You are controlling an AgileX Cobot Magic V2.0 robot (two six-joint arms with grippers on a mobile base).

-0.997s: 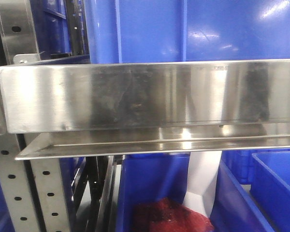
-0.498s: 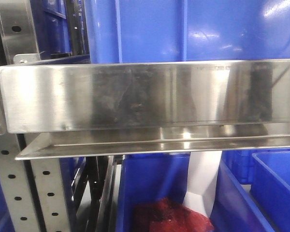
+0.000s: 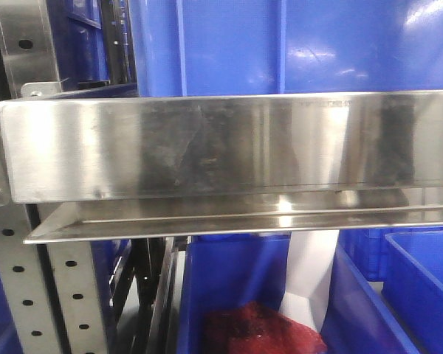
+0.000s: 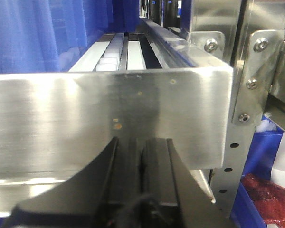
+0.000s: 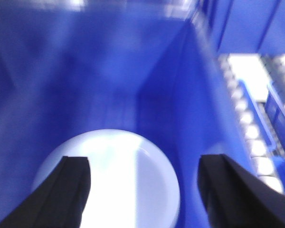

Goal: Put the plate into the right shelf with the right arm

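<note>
Between the earlier front pictures and now, only the dark reflections on the right shelf [image 3: 207,144] front rail are shifting slightly. In the right wrist view, the plate [image 5: 111,178] is lying flat inside a blue bin [image 5: 85,71], with the right gripper [image 5: 145,190] hanging above it, fingers wide apart and empty. The placing looks done; next, the arm needs lifting straight out. The left gripper [image 4: 141,156] is sitting with fingers together near the rail.

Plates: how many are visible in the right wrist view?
1. The plate lies inside a blue bin, between the open right gripper's fingers. Others could be hidden elsewhere.
</note>
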